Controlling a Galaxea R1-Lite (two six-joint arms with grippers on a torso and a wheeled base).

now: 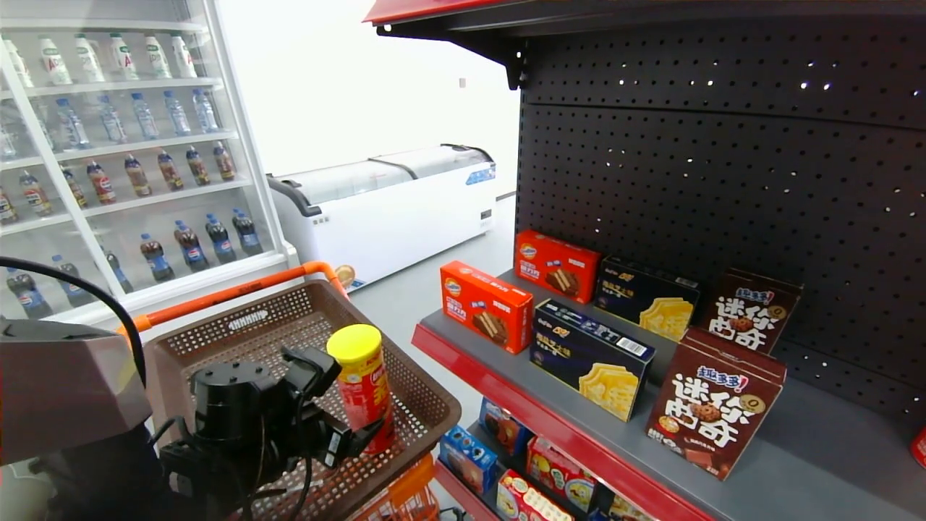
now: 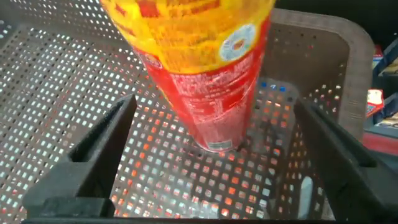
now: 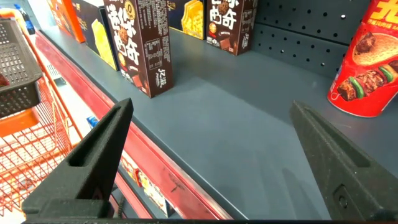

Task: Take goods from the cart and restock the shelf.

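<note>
A red canister with a yellow lid (image 1: 365,391) stands upright in the brown perforated basket (image 1: 239,307) on the orange cart. My left gripper (image 1: 338,401) is down in the basket, open, one finger on each side of the canister. In the left wrist view the canister (image 2: 211,74) rises between the spread fingers (image 2: 99,143) of the left gripper (image 2: 214,106), with gaps on both sides. My right gripper (image 3: 211,109) hangs open over a bare stretch of the grey shelf (image 3: 236,137). Another red canister (image 3: 367,68) stands on that shelf close to the pegboard.
On the shelf (image 1: 796,463) stand orange boxes (image 1: 486,304), dark blue boxes (image 1: 589,358) and brown cookie boxes (image 1: 712,401) before a black pegboard (image 1: 723,181). More goods fill the lower shelf (image 1: 535,470). A drinks fridge (image 1: 130,145) and chest freezer (image 1: 391,210) stand behind the cart.
</note>
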